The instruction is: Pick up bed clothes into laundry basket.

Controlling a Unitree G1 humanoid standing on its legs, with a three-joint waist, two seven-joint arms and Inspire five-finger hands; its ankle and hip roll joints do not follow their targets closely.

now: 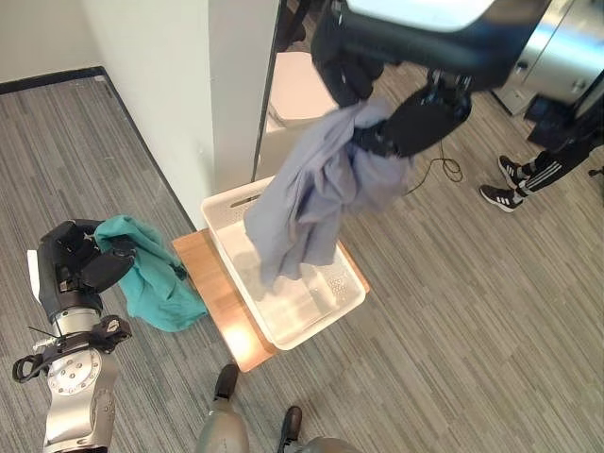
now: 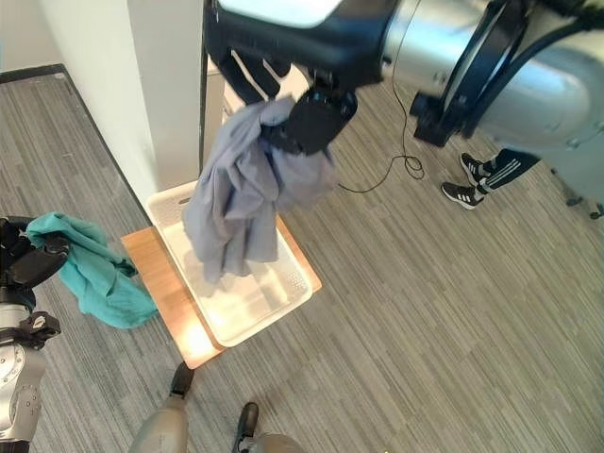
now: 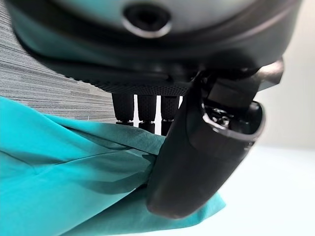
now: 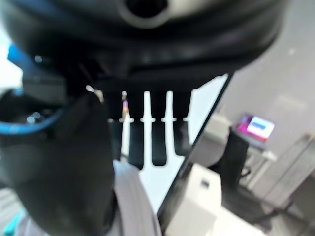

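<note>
Left eye view, grey garment (image 1: 311, 193) crumpled, dangling over white basket (image 1: 344, 302)

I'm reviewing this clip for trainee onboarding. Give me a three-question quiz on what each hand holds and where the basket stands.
1. True or false: the right hand holds the grey garment over the white laundry basket.
2. What does the left hand grip? A) teal cloth B) towel rack C) nothing
3. What does the basket stand on?

Key: 1 true. 2 A, the teal cloth. 3 A wooden table.
</note>
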